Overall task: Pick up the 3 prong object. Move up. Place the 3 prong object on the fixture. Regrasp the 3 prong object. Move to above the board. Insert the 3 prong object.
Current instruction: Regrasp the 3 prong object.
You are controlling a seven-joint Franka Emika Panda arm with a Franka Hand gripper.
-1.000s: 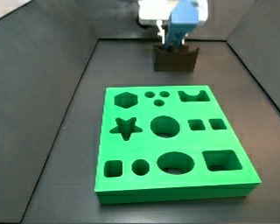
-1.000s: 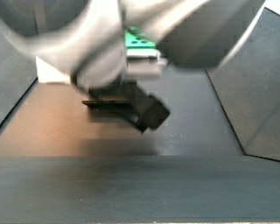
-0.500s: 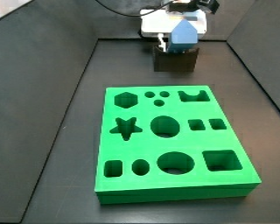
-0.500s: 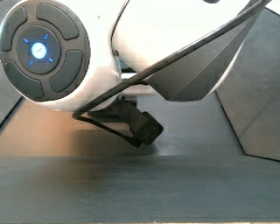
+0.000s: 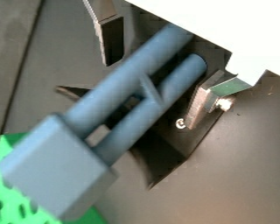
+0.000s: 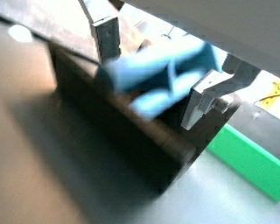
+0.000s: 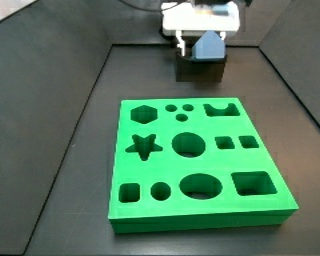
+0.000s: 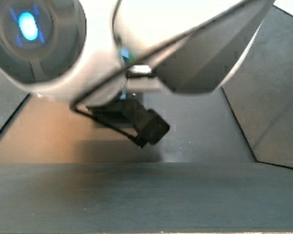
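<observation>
Wrist views show the 3 prong object (image 5: 119,114) lying in the fixture (image 6: 119,131), my pincer (image 6: 154,66) spread around it, fingers apart from it. Regrasp and insertion into the board (image 7: 196,160) remain.

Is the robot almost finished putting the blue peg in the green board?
Not yet. Done: the 3 prong object is picked up and now lies on the dark fixture at the far end of the floor. In hand: the gripper sits over it, fingers either side, for the regrasp; they do not pinch it. Left: carrying it over the board and inserting it; the cut-outs look empty.
</observation>
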